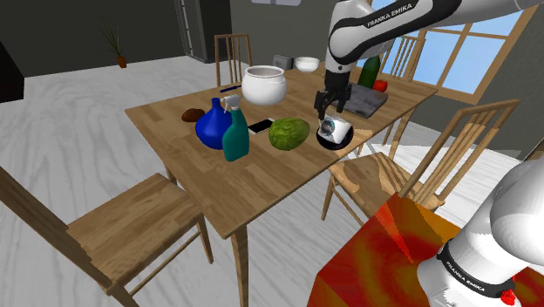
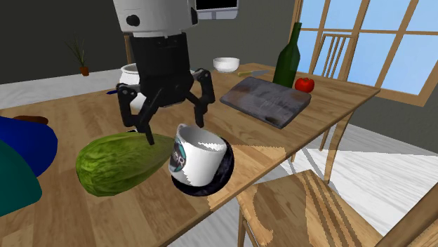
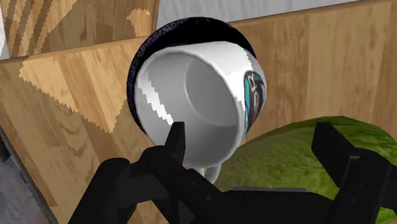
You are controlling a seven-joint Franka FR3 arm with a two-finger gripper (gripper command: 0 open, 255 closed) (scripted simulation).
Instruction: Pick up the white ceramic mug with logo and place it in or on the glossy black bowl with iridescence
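White logo mug point(image 2: 198, 156) sits tilted inside the glossy black bowl point(image 2: 210, 187), near the table point(image 2: 84, 105) edge. Gripper point(image 2: 174, 130) hovers just above, fingers spread wide, holding nothing.

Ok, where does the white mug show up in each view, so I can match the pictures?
Shoulder view: the mug is right of centre, sitting in the black bowl.
Second exterior view: the mug is at centre, in the bowl.
Wrist view: the mug lies in the bowl, mouth toward the camera.
Shared landmark: the green melon right beside the mug.
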